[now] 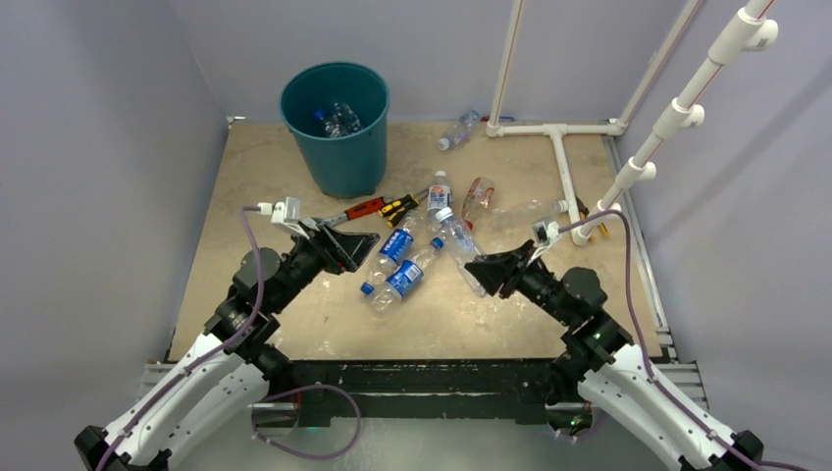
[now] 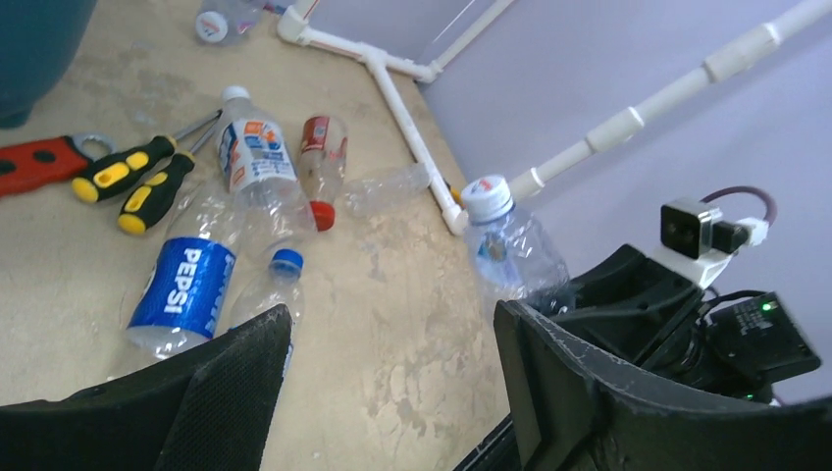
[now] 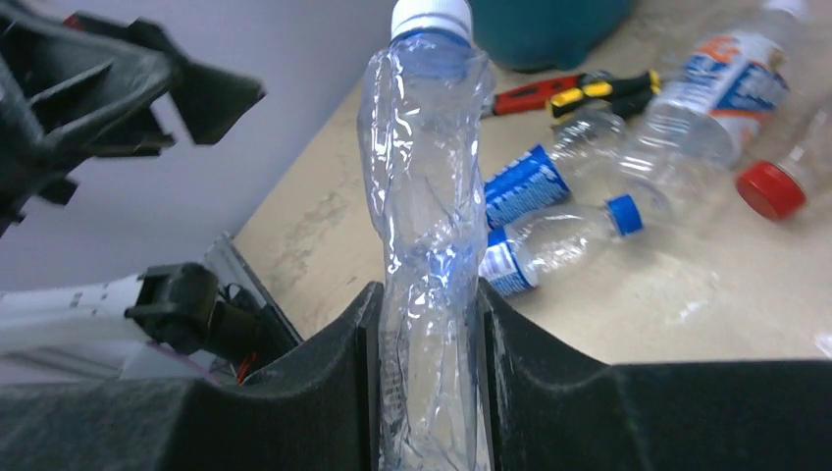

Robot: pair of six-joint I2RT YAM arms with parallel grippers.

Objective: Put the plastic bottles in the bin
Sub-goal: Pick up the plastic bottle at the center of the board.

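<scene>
Right gripper (image 3: 427, 299) clenched on crumpled white-capped bottle (image 3: 422, 147), its long axis running across the fingers, cap on the far side | bin (image 1: 343, 157) stood far off to the left, nearer left gripper (image 2: 390, 316) | that one gaped empty beside blue-labelled bottles (image 1: 397, 245).

Pale lilac walls (image 1: 108, 88) on three sides. Beige mottled worktop (image 1: 324, 319), scuffed. White pipe frame (image 1: 564, 162) at far right corner. Light even.
</scene>
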